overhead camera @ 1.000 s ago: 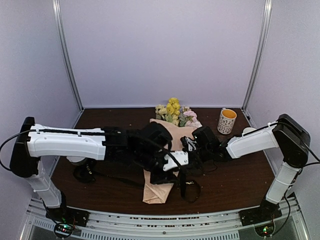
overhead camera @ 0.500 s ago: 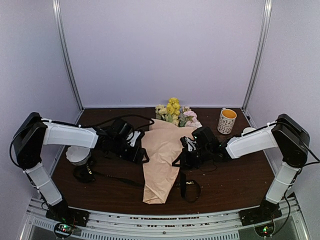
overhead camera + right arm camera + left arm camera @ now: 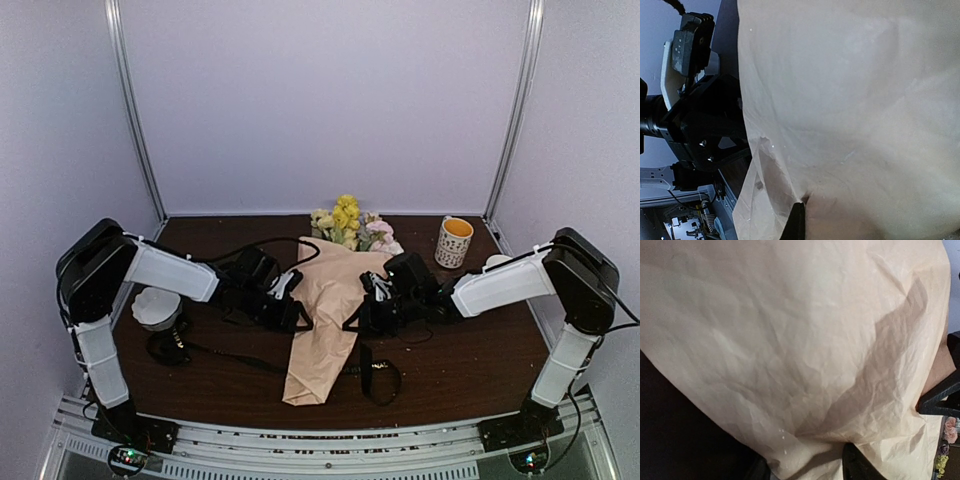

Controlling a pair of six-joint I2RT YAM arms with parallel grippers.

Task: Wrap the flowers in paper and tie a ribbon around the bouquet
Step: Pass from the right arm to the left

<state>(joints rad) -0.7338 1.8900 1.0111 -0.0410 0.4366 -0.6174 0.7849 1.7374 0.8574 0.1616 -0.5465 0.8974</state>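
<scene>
We are clamping our right claw (image 3: pixel 357 322) on the paper (image 3: pixel 325 310); our left claw (image 3: pixel 297 312) is gaping astride its other edge. The ribbon (image 3: pixel 364 362) lettering is unreadable.

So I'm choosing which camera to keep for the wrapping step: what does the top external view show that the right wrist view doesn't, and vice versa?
Only top external: the flowers, the mug and the narrow near end of the paper. Only right wrist: a close look at the right gripper pinching a paper fold. Both: the paper and the left gripper beside it.
</scene>
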